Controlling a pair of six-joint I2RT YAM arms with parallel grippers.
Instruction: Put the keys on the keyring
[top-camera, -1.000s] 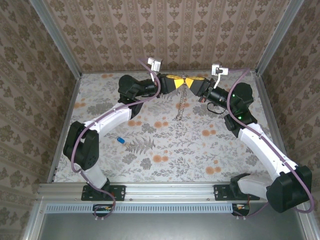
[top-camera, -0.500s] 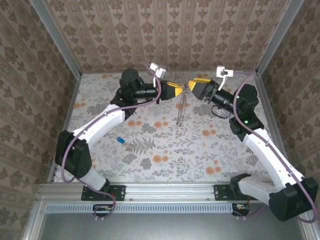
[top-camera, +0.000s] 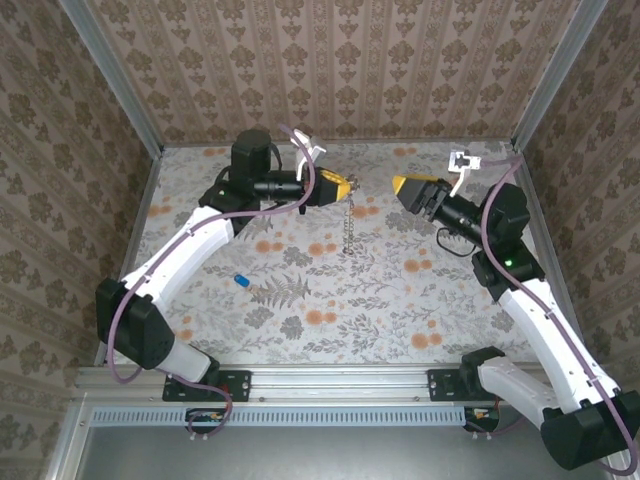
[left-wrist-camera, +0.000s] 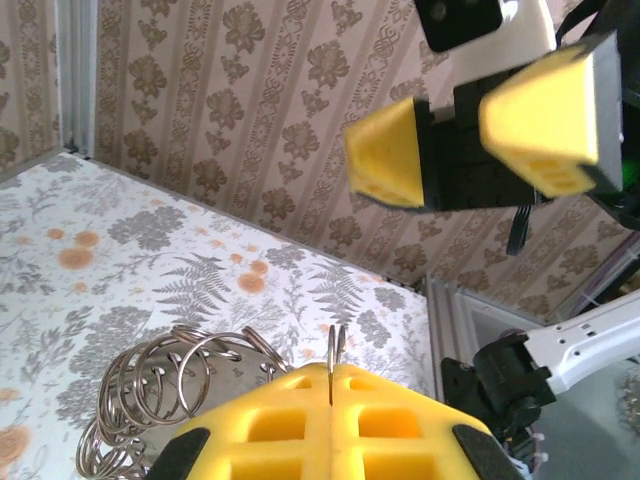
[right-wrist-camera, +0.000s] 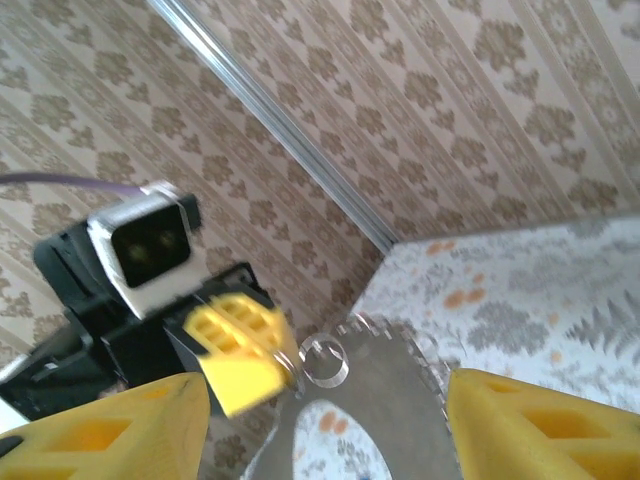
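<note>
Floral table (top-camera: 400, 300) holds one key (top-camera: 241, 281) — left gripper (top-camera: 346, 188) pinches one keyring (top-camera: 348, 225), right gripper (top-camera: 403, 184) agape.

The top camera looks steeply down over the whole flower-printed table (top-camera: 330, 300). The wrist cameras face each other closely: the left frames the yellow-padded right gripper (left-wrist-camera: 450, 140), the right the yellow-padded left gripper (right-wrist-camera: 240, 355).

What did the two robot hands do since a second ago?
The right gripper let go of the keyring, opened and backed off to the right. The left gripper stayed shut on the keyring, carrying it slightly left. The blue key stayed on the table.
</note>
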